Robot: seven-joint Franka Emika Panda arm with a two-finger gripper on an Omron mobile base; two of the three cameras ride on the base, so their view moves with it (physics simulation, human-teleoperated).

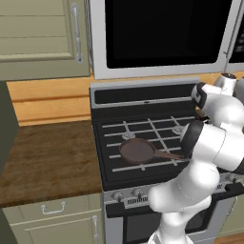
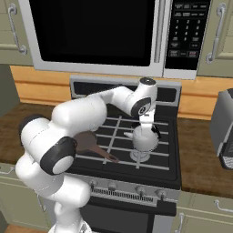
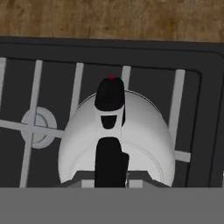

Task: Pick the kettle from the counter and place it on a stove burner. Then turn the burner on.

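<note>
white kettle [image 2: 144, 139] over right grate | tool [image 2: 146, 129] clamped on its handle | counter [image 3: 109, 17] edge beyond

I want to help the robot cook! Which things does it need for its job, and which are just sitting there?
Needed for the job:
kettle, held by the gripper, its jaws shut on the handle
burner under the kettle
counter it came from

Just sitting there:
frying pan
microwave
cabinets

Nothing legible; the microwave [image 2: 104, 36] keypad [image 2: 186, 29] carries marks too small to read.
</note>
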